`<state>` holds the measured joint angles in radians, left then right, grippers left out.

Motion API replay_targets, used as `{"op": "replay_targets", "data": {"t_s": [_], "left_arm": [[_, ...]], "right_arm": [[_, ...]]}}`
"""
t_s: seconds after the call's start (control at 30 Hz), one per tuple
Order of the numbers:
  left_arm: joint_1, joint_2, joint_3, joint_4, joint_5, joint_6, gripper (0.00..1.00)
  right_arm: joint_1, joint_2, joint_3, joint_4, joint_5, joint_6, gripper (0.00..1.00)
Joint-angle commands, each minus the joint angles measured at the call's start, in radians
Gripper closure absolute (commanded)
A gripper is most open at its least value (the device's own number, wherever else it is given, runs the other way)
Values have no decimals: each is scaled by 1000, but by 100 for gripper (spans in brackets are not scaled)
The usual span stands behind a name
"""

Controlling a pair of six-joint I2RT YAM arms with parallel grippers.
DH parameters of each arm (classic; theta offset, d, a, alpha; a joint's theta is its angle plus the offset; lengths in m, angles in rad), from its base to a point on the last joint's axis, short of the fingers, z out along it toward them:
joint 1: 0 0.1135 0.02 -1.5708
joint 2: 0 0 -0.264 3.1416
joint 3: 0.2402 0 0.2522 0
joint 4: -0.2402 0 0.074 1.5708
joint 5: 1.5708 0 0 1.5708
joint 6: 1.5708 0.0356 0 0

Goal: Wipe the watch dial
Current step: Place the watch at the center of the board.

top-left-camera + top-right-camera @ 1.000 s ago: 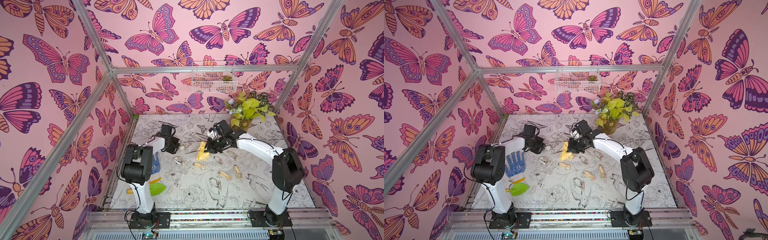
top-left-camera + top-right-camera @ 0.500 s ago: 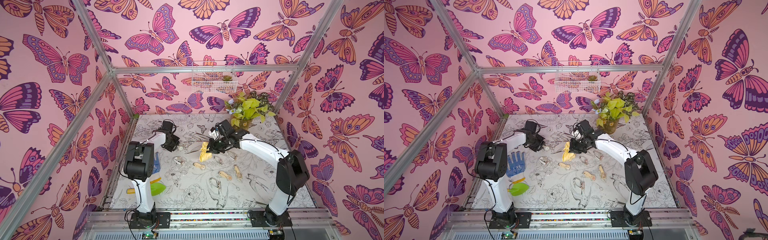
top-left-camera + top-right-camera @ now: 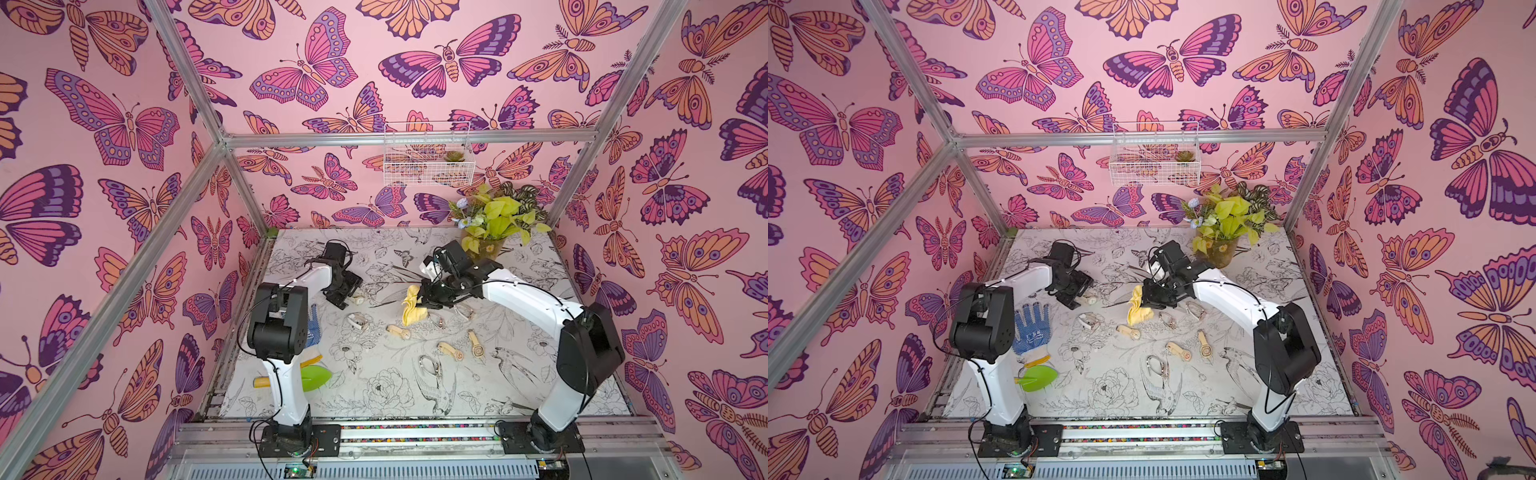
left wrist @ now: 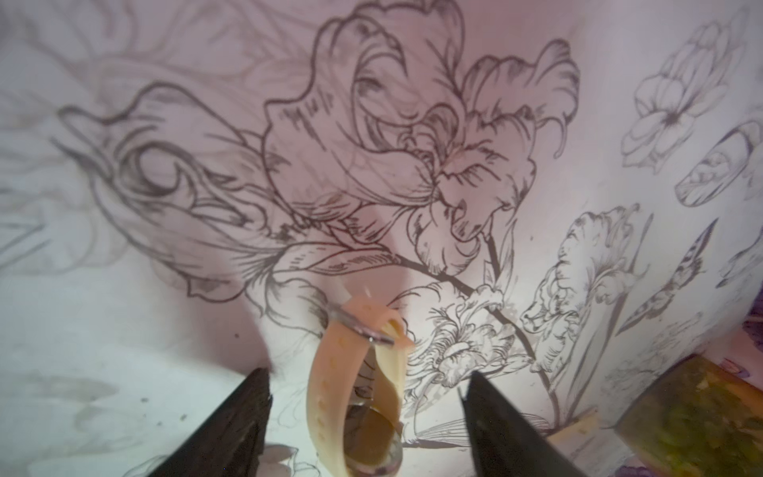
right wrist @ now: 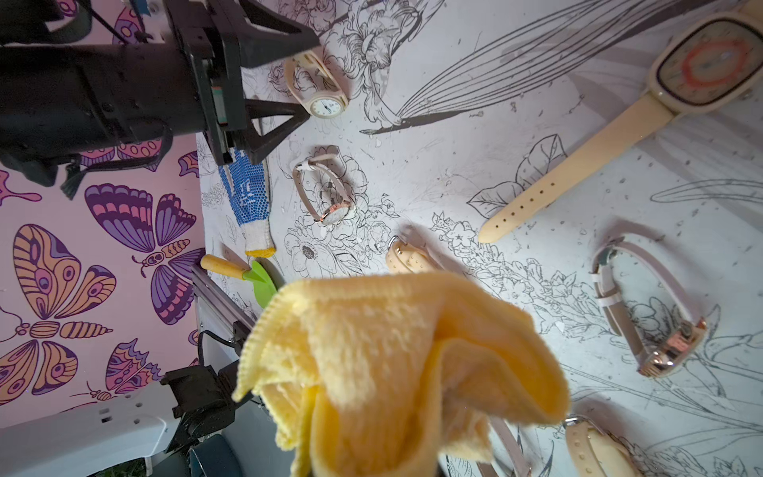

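A small watch (image 4: 355, 392) with a peach strap and a round white dial (image 5: 326, 106) lies on the patterned table between the spread fingers (image 4: 231, 425) of my left gripper (image 4: 367, 413), which is open and not touching it. Both top views show this watch (image 3: 358, 299) (image 3: 1091, 299) at the left gripper's (image 3: 347, 291) tips. My right gripper (image 3: 424, 297) is shut on a folded yellow cloth (image 3: 411, 309) (image 5: 396, 363), held well above the table to the right of the watch. In the right wrist view the cloth hides the right jaws.
Several other watches lie across the middle of the table, such as a square-faced one (image 5: 702, 62) and a rose-gold one (image 5: 669, 351). A blue glove (image 3: 1032, 328) and a green trowel (image 3: 1038, 378) sit by the left arm. A potted plant (image 3: 494, 224) and a wire basket (image 3: 428, 160) are at the back.
My left gripper has gone from shut to wide open, letting go of the watch, which now rests on the table. The right gripper keeps its hold on the cloth.
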<state>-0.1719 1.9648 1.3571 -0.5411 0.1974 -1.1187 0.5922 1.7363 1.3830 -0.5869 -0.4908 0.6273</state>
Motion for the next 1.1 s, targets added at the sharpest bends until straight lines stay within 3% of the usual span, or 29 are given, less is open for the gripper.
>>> {"op": "replay_targets", "data": {"t_s": [0.0, 0.43, 1.07], "left_arm": [[-11, -62, 30, -68, -40, 30, 0], [-111, -173, 34, -118, -68, 91, 1], [-346, -151, 98, -103, -127, 269, 40]], "right_arm": [[-23, -33, -11, 0, 3, -6, 100], [-103, -69, -60, 11, 0, -14, 100], [-185, -3, -22, -20, 11, -46, 100]]}}
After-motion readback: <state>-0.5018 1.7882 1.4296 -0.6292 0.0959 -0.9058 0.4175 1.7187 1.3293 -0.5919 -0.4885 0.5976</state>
